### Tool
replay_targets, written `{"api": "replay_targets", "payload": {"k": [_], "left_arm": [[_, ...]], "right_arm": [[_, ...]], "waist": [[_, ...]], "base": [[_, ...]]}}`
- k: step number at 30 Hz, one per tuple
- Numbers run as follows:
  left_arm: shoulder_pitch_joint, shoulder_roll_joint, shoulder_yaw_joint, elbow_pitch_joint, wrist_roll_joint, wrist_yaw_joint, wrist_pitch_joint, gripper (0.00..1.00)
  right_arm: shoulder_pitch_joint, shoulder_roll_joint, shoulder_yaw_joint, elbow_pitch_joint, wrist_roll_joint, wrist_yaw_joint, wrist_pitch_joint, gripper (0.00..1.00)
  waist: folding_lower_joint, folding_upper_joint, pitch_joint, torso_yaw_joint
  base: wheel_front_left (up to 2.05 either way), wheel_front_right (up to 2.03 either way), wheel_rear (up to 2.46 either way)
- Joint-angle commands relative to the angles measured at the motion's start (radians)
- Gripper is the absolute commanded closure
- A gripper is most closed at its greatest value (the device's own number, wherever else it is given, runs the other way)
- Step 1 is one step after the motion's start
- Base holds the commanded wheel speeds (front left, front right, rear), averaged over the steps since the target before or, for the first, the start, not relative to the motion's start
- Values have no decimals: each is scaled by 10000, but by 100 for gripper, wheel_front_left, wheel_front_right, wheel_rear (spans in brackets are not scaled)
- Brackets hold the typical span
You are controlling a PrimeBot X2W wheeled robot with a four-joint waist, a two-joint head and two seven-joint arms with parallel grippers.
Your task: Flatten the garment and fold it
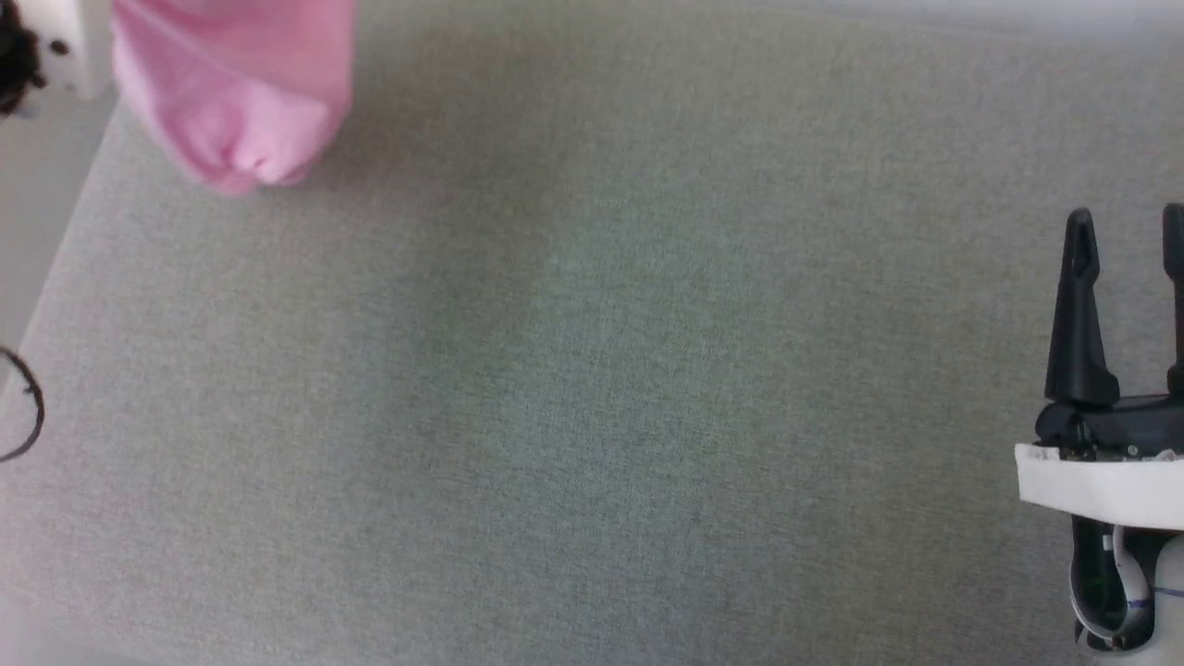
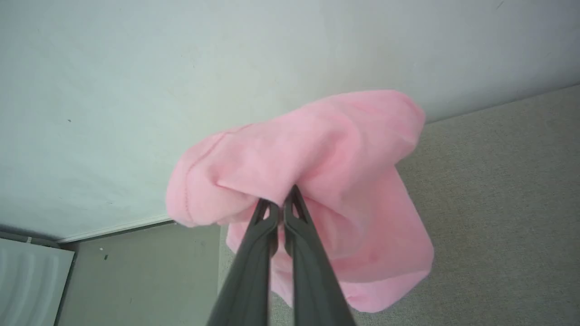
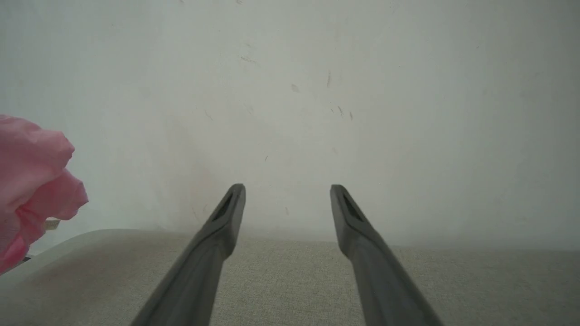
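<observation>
The left claw [image 2: 281, 199] is pinched tight on a fold of the pink garment [image 2: 317, 149]. The garment hangs from its tips in a loose bunch, apparently clear of the surface, at the far left corner of the grey cloth-covered counter [image 1: 592, 416] with the pale wall [image 3: 290, 90] behind. The right claw [image 1: 1124, 227] holds nothing, its fingers spread wide, well above the right side of the counter and well apart from the garment. The step in hand looks like the pick-up that comes before flattening: nothing is spread out yet. The next move probably calls for carrying the bunch toward the middle of the counter. There the right claw could take a second edge so the two can pull the cloth out flat.
</observation>
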Motion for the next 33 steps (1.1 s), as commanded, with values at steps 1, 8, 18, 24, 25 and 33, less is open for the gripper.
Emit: {"api": "replay_targets", "payload": {"k": [1, 8, 18, 24, 25, 33], "left_arm": [[-360, -8, -224, -274, -108, -63, -43, 100], [-1403, -413, -1623, -1521, -656, -63, -226, 100], [-1684, -1370, -3383, -2175, -1210, -63, -1018, 100], [-915, -2062, -4951, -2188, -1512, -63, -1567, 100], [-769, -2169, -5343, -2157, -1516, -63, -1586, 100], [1541, -3502, -6430, -1960, -1187, -63, -1214, 100]], "right_arm": [[140, 13, -56, 49, 101, -19, -47, 0], [437, 13, -104, 180, 447, -19, -47, 0], [452, 13, -119, 277, 720, -19, -47, 0], [491, 13, -258, 321, 776, -19, -47, 0], [467, 13, -268, 320, 785, -19, -47, 0], [337, 13, -257, 313, 799, -19, -47, 0]], "waist": [[2, 0, -891, -291], [2, 0, -1456, -1077], [2, 0, -1504, -2601], [2, 0, -1275, -3318], [2, 0, -1225, -3381], [2, 0, -880, -3558]], "base": [[0, 0, 0], [0, 0, 0], [0, 0, 0], [0, 0, 0], [0, 0, 0], [0, 0, 0]]}}
